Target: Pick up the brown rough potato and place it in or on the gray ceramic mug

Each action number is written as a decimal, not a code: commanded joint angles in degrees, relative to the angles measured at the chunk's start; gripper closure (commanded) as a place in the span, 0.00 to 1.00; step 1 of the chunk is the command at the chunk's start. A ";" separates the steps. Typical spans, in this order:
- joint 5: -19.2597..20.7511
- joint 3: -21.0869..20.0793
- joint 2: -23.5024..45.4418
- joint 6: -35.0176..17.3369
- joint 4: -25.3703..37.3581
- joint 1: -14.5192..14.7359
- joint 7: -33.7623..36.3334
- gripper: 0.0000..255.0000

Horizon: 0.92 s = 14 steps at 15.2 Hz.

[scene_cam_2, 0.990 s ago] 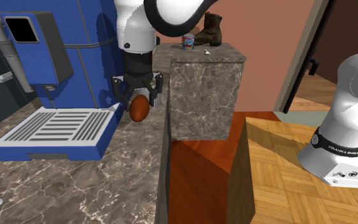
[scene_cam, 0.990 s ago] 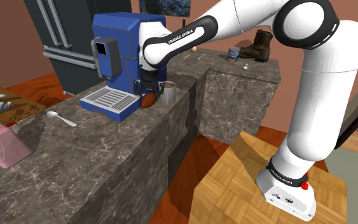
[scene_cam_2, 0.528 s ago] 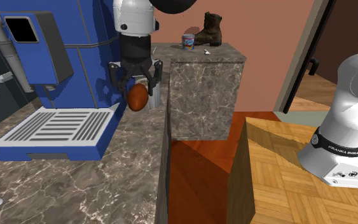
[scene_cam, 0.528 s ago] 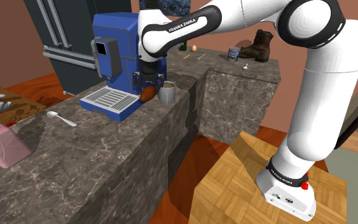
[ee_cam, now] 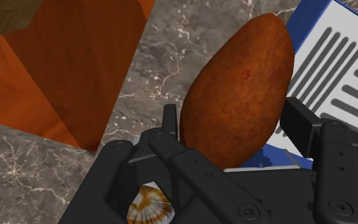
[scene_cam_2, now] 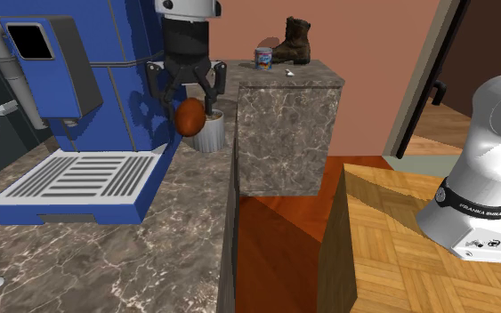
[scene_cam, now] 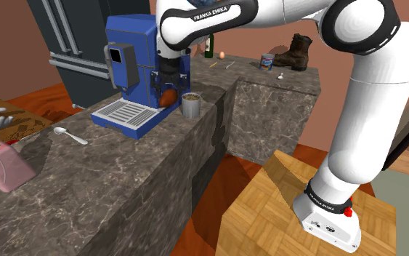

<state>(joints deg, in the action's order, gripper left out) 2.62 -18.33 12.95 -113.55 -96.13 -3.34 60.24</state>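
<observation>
Over the marbled bench [scene_cam: 123,196], in front of the blue coffee machine [scene_cam: 134,51], I am at the carry step. The black gripper [scene_cam_2: 188,102], with the grey mug [scene_cam: 190,106] at its four o'clock in the shoulder view, is clamped on the brown potato [scene_cam_2: 189,118], held clear in the air. Next, I judge, comes a short shift over the rim, then release. A second ago the potato hung lower, nearly on the bench.

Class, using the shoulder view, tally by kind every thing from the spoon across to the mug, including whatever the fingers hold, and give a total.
spoon: 1
blue coffee machine: 1
brown potato: 1
grey mug: 1
Total: 4
</observation>
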 commanded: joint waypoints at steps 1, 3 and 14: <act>-0.09 -0.04 -0.23 1.53 1.29 0.02 -0.01 1.00; -0.15 -0.07 -0.36 2.62 2.26 0.03 -0.03 1.00; -1.14 4.59 4.67 5.75 10.10 -7.83 -13.13 1.00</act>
<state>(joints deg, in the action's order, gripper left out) 1.57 -14.18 16.99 -107.94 -86.79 -10.36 48.50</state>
